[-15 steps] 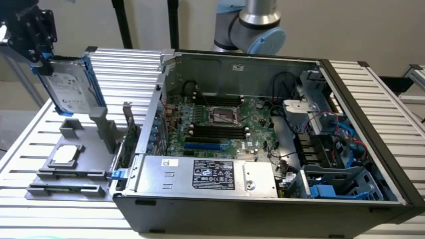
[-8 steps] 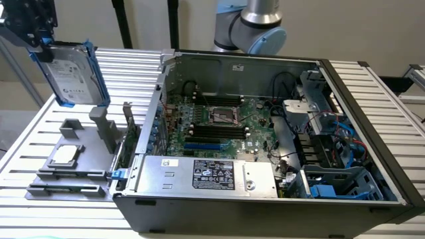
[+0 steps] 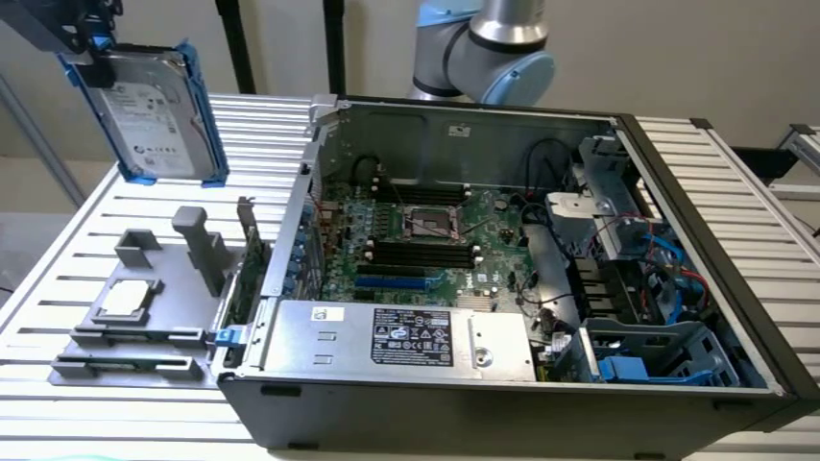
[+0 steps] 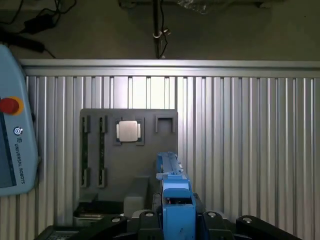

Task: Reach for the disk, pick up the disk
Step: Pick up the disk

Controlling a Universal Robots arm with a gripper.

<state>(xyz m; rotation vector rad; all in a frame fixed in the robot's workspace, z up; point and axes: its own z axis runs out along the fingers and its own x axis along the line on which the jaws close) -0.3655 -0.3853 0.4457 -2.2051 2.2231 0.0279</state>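
The disk point(image 3: 154, 108) hangs in the air at the upper left of the exterior view, clear of the slatted metal table point(image 3: 77, 240) beneath it. It is tipped a little off vertical, its white barcode label faces the camera and its blue frame runs round the edges. The gripper point(image 3: 87, 43) has it by the top end, jaws partly closed and clamped on the blue frame, so the drive dangles below the tool. From the wrist view the disk point(image 4: 175, 200) appears edge-on as a narrow blue strip running out from between the black fingers point(image 4: 145, 220). Beyond it lies a grey holder plate point(image 4: 127, 160) with a small square silver chip point(image 4: 128, 131) seated in one of its pockets. In the exterior view that same holder plate point(image 3: 141, 327) sits at the lower left, well below the disk, with the chip point(image 3: 125, 300) on it and an upright grey post point(image 3: 195, 240) rising beside it. Just to the exterior view's right of the plate stands the open computer case point(image 3: 513, 403), its motherboard point(image 3: 423, 240) and labelled power supply point(image 3: 410, 336) exposed. The robot arm point(image 3: 494, 38) curves behind the case at the top. A teach pendant point(image 4: 15, 145) with a red button rests at the table's edge in the wrist view.
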